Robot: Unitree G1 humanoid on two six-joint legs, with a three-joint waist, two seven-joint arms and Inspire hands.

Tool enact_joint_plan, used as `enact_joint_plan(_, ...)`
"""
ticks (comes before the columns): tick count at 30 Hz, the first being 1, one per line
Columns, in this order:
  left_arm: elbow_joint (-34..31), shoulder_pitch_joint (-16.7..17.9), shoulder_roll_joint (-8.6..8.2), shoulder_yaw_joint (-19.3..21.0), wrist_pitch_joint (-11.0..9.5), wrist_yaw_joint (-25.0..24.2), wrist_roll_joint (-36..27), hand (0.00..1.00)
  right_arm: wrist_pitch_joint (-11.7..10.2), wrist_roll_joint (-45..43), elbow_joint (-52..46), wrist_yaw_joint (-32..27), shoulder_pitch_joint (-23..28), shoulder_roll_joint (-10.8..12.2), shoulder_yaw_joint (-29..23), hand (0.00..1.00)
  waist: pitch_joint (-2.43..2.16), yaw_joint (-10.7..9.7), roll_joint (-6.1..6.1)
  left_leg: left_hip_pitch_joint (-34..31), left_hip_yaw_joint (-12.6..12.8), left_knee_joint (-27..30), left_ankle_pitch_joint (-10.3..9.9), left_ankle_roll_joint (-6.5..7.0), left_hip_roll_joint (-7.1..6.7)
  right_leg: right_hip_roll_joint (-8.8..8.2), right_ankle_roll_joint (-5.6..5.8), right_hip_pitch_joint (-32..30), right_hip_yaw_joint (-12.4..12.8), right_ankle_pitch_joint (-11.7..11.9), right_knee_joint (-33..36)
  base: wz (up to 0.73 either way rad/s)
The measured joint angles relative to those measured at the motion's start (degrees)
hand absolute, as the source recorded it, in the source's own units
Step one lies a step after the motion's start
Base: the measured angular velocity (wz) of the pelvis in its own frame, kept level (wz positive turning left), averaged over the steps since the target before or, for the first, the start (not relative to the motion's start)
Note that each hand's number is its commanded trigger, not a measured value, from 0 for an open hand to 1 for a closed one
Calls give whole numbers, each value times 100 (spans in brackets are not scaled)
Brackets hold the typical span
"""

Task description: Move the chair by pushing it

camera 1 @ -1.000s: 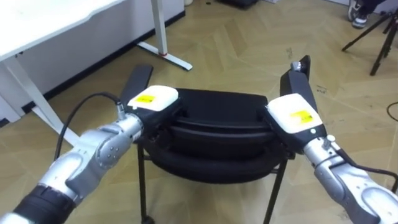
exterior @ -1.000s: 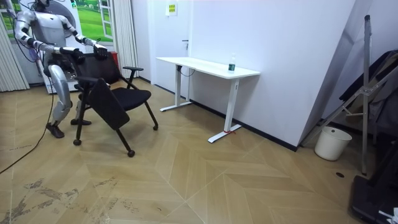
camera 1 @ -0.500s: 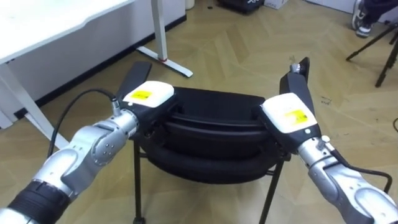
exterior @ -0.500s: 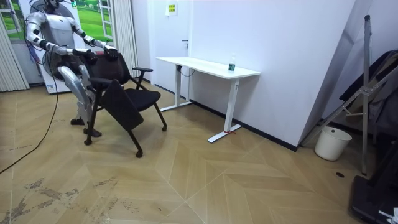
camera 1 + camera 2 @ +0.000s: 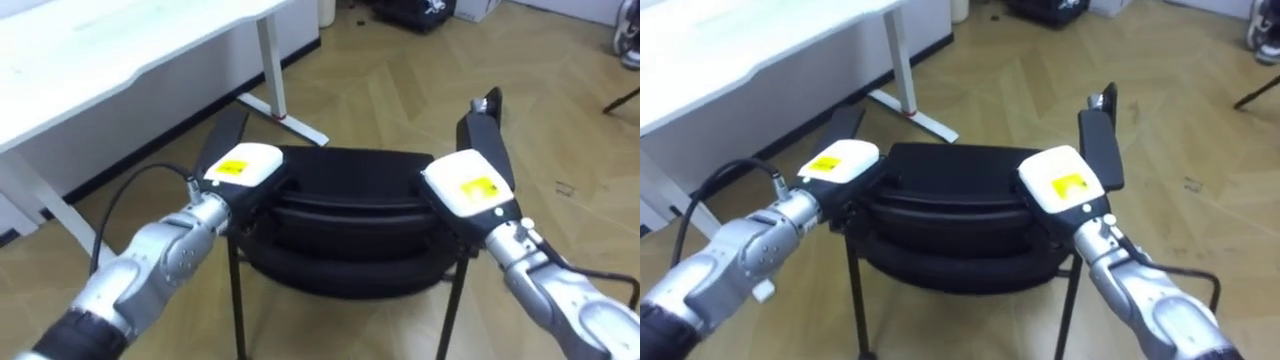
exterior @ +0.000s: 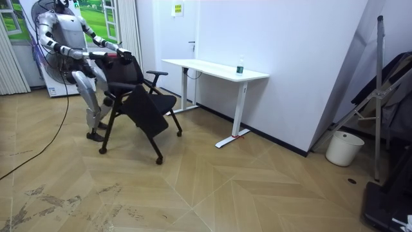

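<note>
Left hand [image 5: 243,168] and right hand [image 5: 466,187] atop chair [image 5: 350,205] back — beside desk [image 5: 120,50].

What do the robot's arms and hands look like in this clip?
Both arms are silver-grey metal with rounded segments. The left hand and right hand each have a white plate on the back bearing a yellow label. A dark cable loops from the left wrist.

matt black plastic chair [image 5: 350,190]; glossy wood floor [image 5: 400,80]; smooth white desk [image 5: 120,50].
</note>
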Motion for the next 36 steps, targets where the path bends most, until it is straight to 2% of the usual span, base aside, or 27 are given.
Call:
enact_joint_plan(1,-61,67,14,31,-3,1,17,100,-2,-3,-22,8,11,-1,11,100,-56,56,-38,64,-20,-284,388,41,-123,-45,121,75,119,-46,-9,-30)
enact_joint_plan(2,-148,107,29,95,-4,16,49,100,21,-15,-102,9,14,-17,2,100,-116,64,12,113,-71,-415,649,158,-290,-81,200,112,166,-81,-44,-23)
enact_joint_plan(4,-248,116,32,216,-5,15,190,100,128,-29,-239,49,24,9,1,100,-127,59,-96,177,-43,-492,624,241,-450,-161,307,192,172,-97,-173,4)
enact_joint_plan(7,-321,111,89,344,-43,-23,252,100,243,-35,-394,168,18,72,1,100,-129,124,-164,255,22,-417,379,278,-515,-262,406,410,150,-121,-381,3)
enact_joint_plan(9,-307,103,107,388,-54,-34,248,100,277,-50,-431,228,-19,111,1,100,-123,161,-205,354,58,-398,225,299,-619,-370,479,479,71,-149,-226,5)
enact_joint_plan(10,-294,80,106,409,-61,-31,224,100,329,-50,-511,337,-69,102,13,100,-120,184,-208,357,64,-265,93,329,-674,-511,496,393,15,-143,165,20)
enact_joint_plan(11,-285,66,101,426,-58,-29,214,100,337,-38,-530,419,-107,96,15,100,-116,189,-217,357,102,-68,-81,360,-685,-616,560,286,42,-107,639,27)
enact_joint_plan(13,-281,46,103,439,-66,-25,217,100,316,-20,-530,453,-111,92,13,100,-109,194,-241,364,51,205,-303,406,-677,-684,604,228,133,-55,1128,42)
enact_joint_plan(15,-270,0,138,462,-104,-30,217,100,317,2,-512,453,-155,127,10,100,-99,243,-220,308,-98,461,-453,403,-688,-664,583,227,163,4,1311,34)
enact_joint_plan(17,-265,-43,161,560,-131,-23,263,100,316,1,-406,424,-299,190,64,100,-77,494,-237,219,-268,683,-539,348,-716,-543,562,275,175,41,1275,10)
enact_joint_plan(18,-264,-43,178,589,-144,-23,288,100,311,-6,-358,413,-353,202,110,100,-70,542,-241,224,-321,692,-568,330,-713,-502,568,297,166,73,1257,17)
enact_joint_plan(19,-264,-66,192,653,-166,-26,352,100,295,-11,-307,366,-436,207,180,100,-44,636,-215,232,-409,686,-628,310,-681,-408,549,312,151,196,1253,32)
enact_joint_plan(21,-192,-105,248,745,-243,-1,409,100,282,20,-208,287,-579,224,341,100,-29,795,-214,336,-611,521,-682,257,-664,-326,598,197,147,494,1430,32)
enact_joint_plan(22,-115,-143,261,767,-270,48,457,100,304,98,-108,264,-710,246,500,100,-4,903,-149,402,-965,432,-686,195,-664,-202,619,9,184,942,1678,14)
enact_joint_plan(23,-88,-120,331,835,-282,83,470,100,302,110,52,256,-836,349,613,100,38,1016,-40,496,-1423,290,-687,119,-632,22,544,-203,333,798,1732,0)
enact_joint_plan(24,-89,-105,406,869,-312,113,457,100,324,95,97,256,-925,424,678,100,43,1078,-33,534,-1546,219,-693,66,-607,143,498,-361,399,561,1657,-7)
enact_joint_plan(25,-66,-70,539,950,-380,140,423,100,400,59,136,285,-1090,558,814,100,68,1102,15,566,-1831,48,-645,-25,-571,374,426,-653,412,316,1270,44)
enact_joint_plan(26,-35,-69,577,1019,-389,169,416,100,456,51,111,300,-1183,593,897,100,50,1107,-21,594,-2131,-162,-534,-100,-613,502,405,-912,481,313,619,79)
enact_joint_plan(27,-28,-72,578,1011,-355,206,420,100,440,51,111,328,-1212,599,907,100,44,1097,-47,628,-2275,-252,-479,-133,-656,504,404,-1020,539,332,274,114)
enact_joint_plan(28,-18,-70,580,1001,-282,261,420,100,395,51,105,376,-1253,613,915,100,42,1086,-105,695,-2597,-250,-470,-179,-761,499,368,-1236,808,516,-348,117)
enact_joint_plan(29,-17,-65,623,1008,-244,274,408,100,380,40,116,385,-1280,633,934,100,33,1077,-166,698,-2841,-110,-584,-276,-843,393,390,-1394,927,970,-540,119)
enact_joint_plan(30,-30,-60,657,1003,-232,275,401,100,381,40,123,385,-1279,641,954,100,15,1078,-239,695,-2869,-31,-649,-318,-891,289,227,-1367,768,1171,-468,117)
enact_joint_plan(31,-29,-35,601,976,-201,293,400,100,376,45,190,392,-1279,613,951,100,-19,1084,-213,714,-2761,65,-730,-359,-801,303,75,-1191,450,1016,-439,109)
enact_joint_plan(32,-58,-36,593,926,-194,294,408,100,338,40,233,387,-1281,564,950,100,-17,1090,-211,752,-2605,16,-709,-383,-645,313,-94,-1006,166,977,-519,105)
enact_joint_plan(33,-75,-36,578,918,-194,294,415,100,294,36,232,384,-1285,519,950,100,-17,1100,-213,759,-2541,-37,-699,-402,-579,316,-139,-935,59,940,-540,101)
enact_joint_plan(35,-111,-2,512,927,-146,294,464,100,182,26,186,399,-1288,400,943,100,-20,1101,-206,839,-2176,-236,-611,-508,-416,297,-208,-731,-229,787,-595,78)
enact_joint_plan(36,-108,19,509,926,-136,294,464,100,184,3,185,415,-1288,408,943,100,-24,1100,-196,851,-2086,-270,-604,-520,-376,287,-221,-677,-294,746,-598,61)
